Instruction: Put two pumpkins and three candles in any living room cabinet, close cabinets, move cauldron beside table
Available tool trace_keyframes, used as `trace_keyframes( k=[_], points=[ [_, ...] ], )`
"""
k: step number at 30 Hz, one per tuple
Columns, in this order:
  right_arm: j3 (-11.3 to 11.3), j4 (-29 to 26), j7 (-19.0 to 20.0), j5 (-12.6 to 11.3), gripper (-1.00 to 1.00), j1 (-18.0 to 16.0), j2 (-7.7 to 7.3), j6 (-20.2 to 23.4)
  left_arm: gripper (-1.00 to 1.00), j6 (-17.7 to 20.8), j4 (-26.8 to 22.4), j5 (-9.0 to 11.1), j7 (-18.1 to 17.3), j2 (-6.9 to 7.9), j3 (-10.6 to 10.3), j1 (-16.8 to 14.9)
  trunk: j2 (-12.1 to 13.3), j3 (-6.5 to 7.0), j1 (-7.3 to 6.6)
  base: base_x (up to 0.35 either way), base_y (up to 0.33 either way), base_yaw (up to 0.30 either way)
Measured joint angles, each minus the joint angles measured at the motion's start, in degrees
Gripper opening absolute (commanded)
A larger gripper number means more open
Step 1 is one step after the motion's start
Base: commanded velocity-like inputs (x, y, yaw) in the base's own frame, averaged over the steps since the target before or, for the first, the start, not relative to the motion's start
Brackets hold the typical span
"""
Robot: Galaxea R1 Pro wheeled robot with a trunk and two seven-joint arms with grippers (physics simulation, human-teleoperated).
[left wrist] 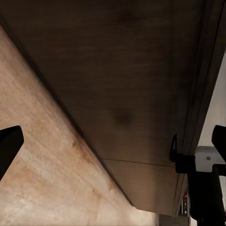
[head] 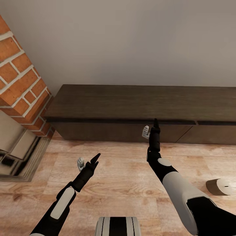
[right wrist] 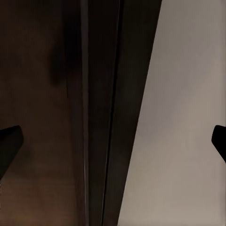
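Closest to me, my own base [head: 118,226] shows at the lower edge of the head view, with pale wooden floor [head: 114,177] all around it. My left gripper [head: 88,161] hangs above that floor, released and empty, its fingers spread apart and pointing toward the cabinet. Off to my right, one candle [head: 220,186] stands upright on the floor, its wick end facing up, well apart from both arms.

Farther out, my right gripper [head: 150,129] is raised in front of the cabinet [head: 131,105], just at its top front edge. Its fingers stand apart with nothing between them. In the right wrist view the two dark fingertips [right wrist: 9,143] sit wide at either side, framing the cabinet's edge [right wrist: 101,113] and the pale wall [right wrist: 179,122] behind it. The left wrist view looks along the flat dark drawer fronts [left wrist: 117,84], where they meet the floor.

The cabinet runs long and low against the wall, and its fronts appear shut. At my left stands a brick column [head: 23,85] with a shiny fireplace surround [head: 16,150] below it.
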Motion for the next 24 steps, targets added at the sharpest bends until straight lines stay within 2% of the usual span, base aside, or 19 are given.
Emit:
trace_keyframes(
  k=[14,16,24],
  points=[
    [0.0,0.0,0.0,0.0,1.00,0.0,0.34,0.0,1.00,0.0,-0.3,0.0,0.0,0.05,0.0,0.0,0.0,0.44,-0.05,0.000,0.000,0.000],
    [0.0,0.0,0.0,0.0,1.00,0.0,0.43,0.0,1.00,0.0,-0.3,0.0,0.0,0.07,0.0,0.0,0.1,0.88,-0.11,0.000,0.000,0.000],
    [0.0,-0.1,0.0,0.0,1.00,0.0,0.46,0.0,1.00,0.0,-0.3,0.0,0.0,0.05,0.0,0.0,0.1,0.89,-0.10,0.000,0.000,0.000]
  ],
)
